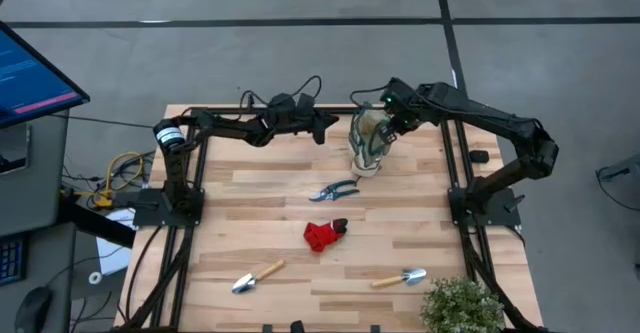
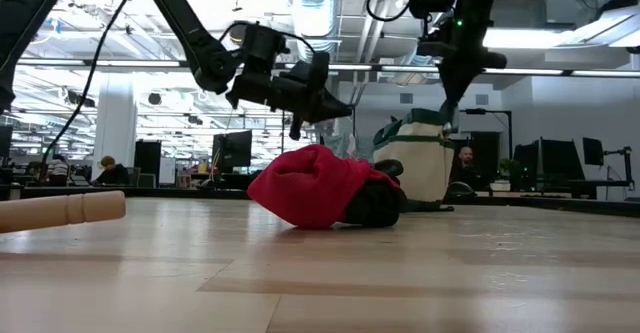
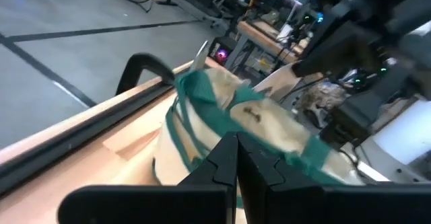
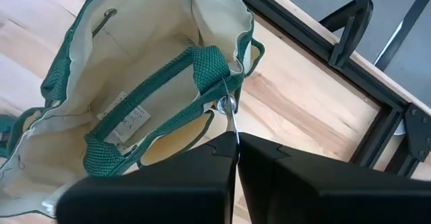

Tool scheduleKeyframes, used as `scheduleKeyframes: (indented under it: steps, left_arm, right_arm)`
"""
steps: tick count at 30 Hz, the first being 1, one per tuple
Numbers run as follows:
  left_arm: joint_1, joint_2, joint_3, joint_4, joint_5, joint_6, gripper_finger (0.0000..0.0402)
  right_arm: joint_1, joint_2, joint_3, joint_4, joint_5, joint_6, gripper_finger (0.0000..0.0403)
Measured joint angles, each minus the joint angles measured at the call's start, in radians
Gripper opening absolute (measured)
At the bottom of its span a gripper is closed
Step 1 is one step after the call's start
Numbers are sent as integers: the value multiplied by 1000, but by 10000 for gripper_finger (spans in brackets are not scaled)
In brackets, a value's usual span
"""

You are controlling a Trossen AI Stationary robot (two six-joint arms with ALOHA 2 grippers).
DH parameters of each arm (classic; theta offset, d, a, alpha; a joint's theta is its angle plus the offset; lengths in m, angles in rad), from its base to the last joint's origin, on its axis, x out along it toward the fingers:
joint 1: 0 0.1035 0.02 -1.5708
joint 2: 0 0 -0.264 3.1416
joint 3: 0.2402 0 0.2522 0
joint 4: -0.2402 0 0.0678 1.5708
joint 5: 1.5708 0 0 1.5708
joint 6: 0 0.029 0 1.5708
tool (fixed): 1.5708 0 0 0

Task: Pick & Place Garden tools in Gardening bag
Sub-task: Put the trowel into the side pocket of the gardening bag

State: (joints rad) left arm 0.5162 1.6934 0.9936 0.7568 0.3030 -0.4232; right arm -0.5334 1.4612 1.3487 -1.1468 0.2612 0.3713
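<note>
The right claw (image 4: 236, 143), pinched closed on a thin silver thing, hangs over the open beige fabric tote with green trim (image 1: 367, 138) standing at the wooden surface's (image 1: 260, 233) far edge; the left claw (image 1: 322, 128) hovers closed beside it

A light wooden plank tabletop (image 1: 260, 243) stands on a grey concrete floor (image 1: 250, 58) crossed by dark seams. Beyond it lies an open workshop hall with bright ceiling strip lights (image 2: 80, 63), dark monitors (image 2: 237, 149) and seated people (image 2: 104, 169).
</note>
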Motion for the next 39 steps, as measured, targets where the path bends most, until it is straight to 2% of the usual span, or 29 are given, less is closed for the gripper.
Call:
scheduleKeyframes:
  steps: [10,15,18,23,35,39]
  left_arm:
    - [68,-172,0,-196,8,77,4]
    - [81,-255,0,-278,9,112,4]
    - [84,-289,0,-318,9,117,4]
    - [85,-316,0,-332,9,135,4]
    - [85,-317,0,-339,8,135,4]
    - [85,-317,0,-359,8,135,5]
  right_arm:
    - [-34,0,0,48,-34,23,76]
    - [-46,0,0,89,-78,23,93]
    - [-46,0,0,81,-82,36,83]
    - [-45,0,0,79,-79,64,11]
    - [-45,0,0,78,-80,161,2]
    - [-37,0,0,81,-81,158,14]
